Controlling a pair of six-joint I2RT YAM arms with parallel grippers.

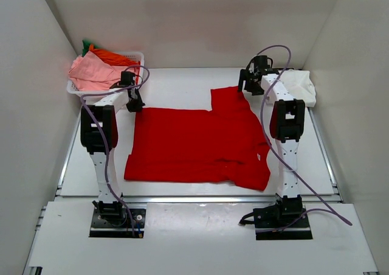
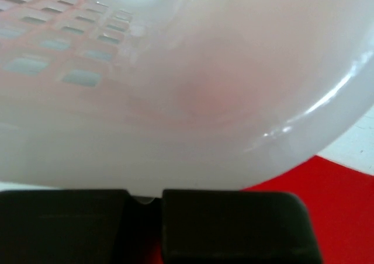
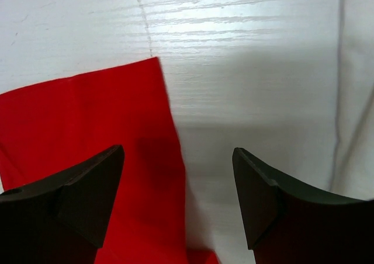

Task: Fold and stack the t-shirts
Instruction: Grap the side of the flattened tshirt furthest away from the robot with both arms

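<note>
We note the red t-shirt (image 1: 194, 144) flat on the worktop (image 1: 176, 83) between the arms, long axis left to right, one sleeve reaching far right. The right fingers (image 3: 76, 200) stand wide apart and empty, straddling that sleeve's edge; this arm reaches farther. The left fingers (image 2: 234, 223) are shut at the far-left corner beside the basket (image 2: 175, 100); we cannot tell if cloth is pinched. Cloth bright, smooth.

I can read no text, brand, number or sign in any of my three views. The only label-like thing I see is a small white patch (image 1: 258, 157) near the right edge of the bright red cloth t-shirt (image 1: 194, 144). It is too small for me to make out any writing on it.
</note>
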